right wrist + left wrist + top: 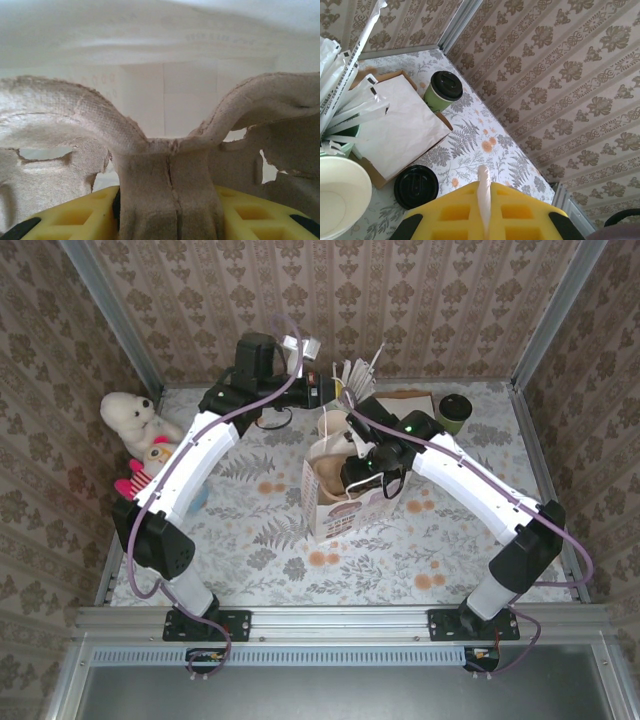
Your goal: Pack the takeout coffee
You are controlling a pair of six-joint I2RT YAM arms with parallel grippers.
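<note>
Top external: right gripper (362, 472) reaches into the white bag (322, 508) at the middle of the table (250, 550). The takeout coffee (455, 412) stands upright near the far right corner, unpacked.
Left wrist: left gripper (484, 200) is pinched shut on a thin white strip (482, 176).
Right wrist: jaws clamp the pulp carrier (167, 165) inside the bag.
Looks early: coffee not yet loaded.

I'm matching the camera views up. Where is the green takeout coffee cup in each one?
Top external: the green coffee cup stands upper right of centre.
Left wrist: the green coffee cup is in the upper half, left of centre.
Right wrist: the camera faces the pulp cup carrier inside the white paper bag.
Shared landmark: the white straws, left of the cup in both.
</note>
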